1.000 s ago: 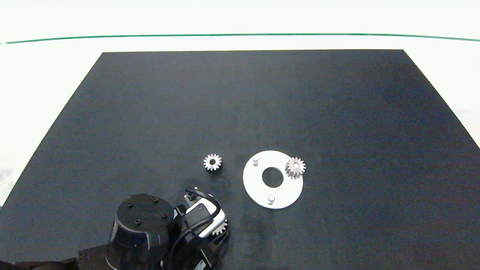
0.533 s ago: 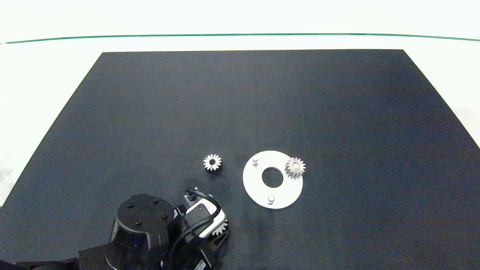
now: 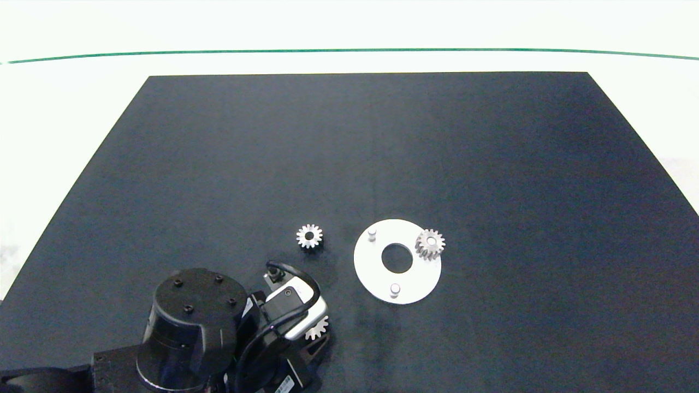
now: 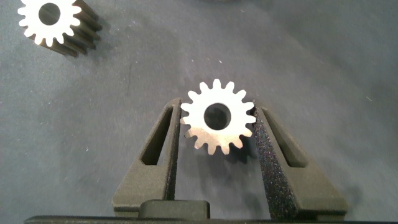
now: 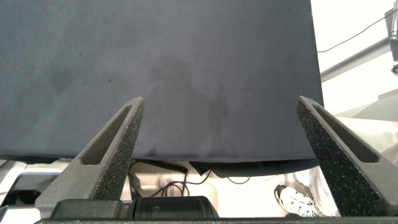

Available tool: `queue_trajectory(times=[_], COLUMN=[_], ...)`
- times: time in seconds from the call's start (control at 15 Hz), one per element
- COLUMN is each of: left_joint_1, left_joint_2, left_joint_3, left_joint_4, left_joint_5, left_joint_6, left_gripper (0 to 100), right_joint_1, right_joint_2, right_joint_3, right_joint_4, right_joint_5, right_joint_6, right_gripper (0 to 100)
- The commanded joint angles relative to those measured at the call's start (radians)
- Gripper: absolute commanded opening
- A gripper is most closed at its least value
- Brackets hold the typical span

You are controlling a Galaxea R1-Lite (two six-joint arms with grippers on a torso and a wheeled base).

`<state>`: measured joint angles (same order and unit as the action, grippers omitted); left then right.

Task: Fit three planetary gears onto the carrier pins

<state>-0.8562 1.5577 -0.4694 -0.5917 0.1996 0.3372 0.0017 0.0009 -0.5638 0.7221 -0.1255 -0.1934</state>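
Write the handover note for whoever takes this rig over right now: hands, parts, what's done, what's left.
Left hand: low over the mat's near edge, shut on a planetary gear.
Right hand: open, empty, parked past the mat's edge, out of the head view.
White carrier disc: one gear seated on the right-side pin; the far-left pin and the near pin are bare.
Third gear: flat on the mat, left of the disc.
Done: one of three. Left: seat the held gear, then the loose one.

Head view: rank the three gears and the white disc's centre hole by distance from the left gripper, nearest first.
1. Gear between the fingers of the left gripper.
2. Loose gear on the mat, beyond the gripper.
3. Centre hole, to the gripper's right.
4. Gear on the disc's far-right pin.
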Motion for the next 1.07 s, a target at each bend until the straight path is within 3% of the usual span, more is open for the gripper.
queue_trajectory(times=[0.07, 0.4, 0.8, 1.07], left_joint_1=[-0.03, -0.112, -0.175, -0.205], left_joint_2=[-0.047, -0.002, 0.125, 0.197], left_joint_3=[-0.064, -0.137, -0.264, -0.29], left_joint_4=[0.004, 0.001, -0.007, -0.056], left_joint_5=[0.009, 0.058, 0.067, 0.075], left_joint_6=[0.002, 0.002, 0.002, 0.002], left_gripper=[13, 13, 13, 13], right_joint_1=[0.0, 0.0, 0.0, 0.0], right_joint_2=[0.002, 0.002, 0.002, 0.002], right_joint_3=[0.005, 0.01, 0.01, 0.009], right_joint_4=[0.005, 0.005, 0.005, 0.005], right_joint_5=[0.001, -0.002, -0.006, -0.006], right_joint_6=[-0.003, -0.003, -0.004, -0.004], right_gripper=[100, 100, 100, 100])
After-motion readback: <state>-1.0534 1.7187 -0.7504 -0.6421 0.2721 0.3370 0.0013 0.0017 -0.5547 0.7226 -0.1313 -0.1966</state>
